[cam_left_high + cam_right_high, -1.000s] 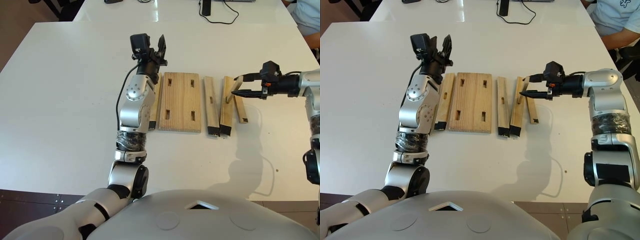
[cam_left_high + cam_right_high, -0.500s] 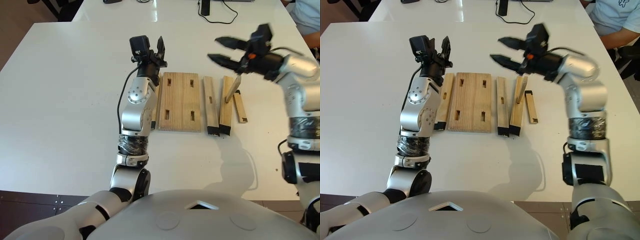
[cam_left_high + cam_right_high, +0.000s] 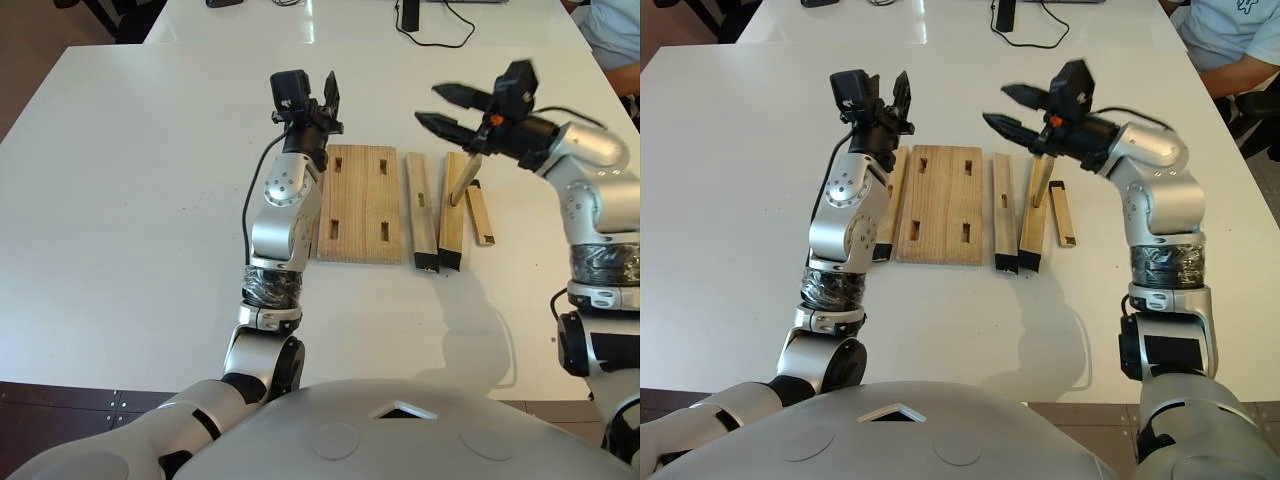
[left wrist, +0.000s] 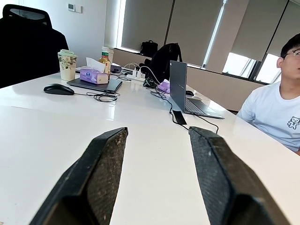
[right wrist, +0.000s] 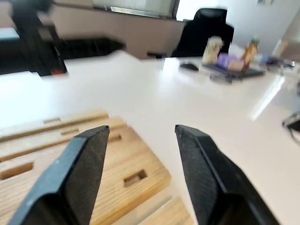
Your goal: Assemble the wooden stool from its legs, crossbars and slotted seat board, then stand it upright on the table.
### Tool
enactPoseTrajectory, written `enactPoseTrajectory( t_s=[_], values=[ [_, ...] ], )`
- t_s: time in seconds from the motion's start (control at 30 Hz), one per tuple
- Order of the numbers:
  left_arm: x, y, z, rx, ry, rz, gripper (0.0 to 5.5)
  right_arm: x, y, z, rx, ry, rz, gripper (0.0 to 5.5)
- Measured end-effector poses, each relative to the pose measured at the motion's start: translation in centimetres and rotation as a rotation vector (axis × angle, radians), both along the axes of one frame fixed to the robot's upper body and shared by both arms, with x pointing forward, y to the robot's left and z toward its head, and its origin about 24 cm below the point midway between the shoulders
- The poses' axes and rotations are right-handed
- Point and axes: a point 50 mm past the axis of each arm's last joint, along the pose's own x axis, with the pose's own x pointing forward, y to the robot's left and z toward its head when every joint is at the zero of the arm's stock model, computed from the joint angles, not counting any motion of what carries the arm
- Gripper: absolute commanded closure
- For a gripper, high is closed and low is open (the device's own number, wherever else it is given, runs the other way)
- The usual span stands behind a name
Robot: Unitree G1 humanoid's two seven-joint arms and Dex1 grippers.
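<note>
1. Partly open, the left hand (image 4: 157, 140) has two blunt black fingers (image 4: 101, 164) with rough, grainy pads and nothing between them. It is raised above the far end of the leftmost wood and points away across the worktop.
2. The right hand (image 3: 432, 104) is spread just as far and is also empty. Its slim, tapered black fingers (image 5: 86, 161) hover over the far ends of the right-hand pieces, clear of the wood.
3. A pale, rectangular wooden seat board (image 3: 360, 203) lies flat between the two arms. It shows visible grain and four small cut slots.
4. Just beside the board, on its left, a long narrow wooden leg (image 3: 900, 175) lies flat, partly hidden by the left forearm.
5. On the board's right lie a slotted square-section leg (image 3: 422, 210) and a second leg (image 3: 452, 225), side by side, each with a dark near end.
6. A short wooden crossbar (image 3: 464, 180) stands tilted with its lower end on that second leg. Another short bar (image 3: 482, 218) lies flat beside it.
7. All of this rests on a smooth, glossy white worktop (image 3: 130, 200).
8. Beyond it, a second white table (image 3: 340, 20) carries a black cable (image 3: 440, 38), an open laptop (image 4: 180, 91) and a black mouse (image 4: 58, 89).
9. A black office chair (image 5: 206, 30) and shaded windows stand behind.
</note>
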Motion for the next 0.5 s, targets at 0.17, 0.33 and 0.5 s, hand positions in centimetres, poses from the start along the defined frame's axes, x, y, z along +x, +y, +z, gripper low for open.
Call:
enactPoseTrajectory(
  t_s=[0.17, 0.33, 0.5],
  values=[
    [-0.1, -0.2, 0.1, 0.003, -0.005, -0.008, 3.07, 0.6, 0.1, -0.4, -0.009, -0.076, -0.020, 2.91],
    [-0.3, 0.1, 0.7, -0.005, -0.024, -0.001, 3.07, -0.4, 0.1, 1.1, 0.116, -0.051, -0.019, 2.91],
    [-0.5, 1.0, 1.0, -0.011, -0.029, 0.038, 3.07, -2.3, 1.5, 7.0, 0.206, -0.212, 0.061, 2.91]
  ],
)
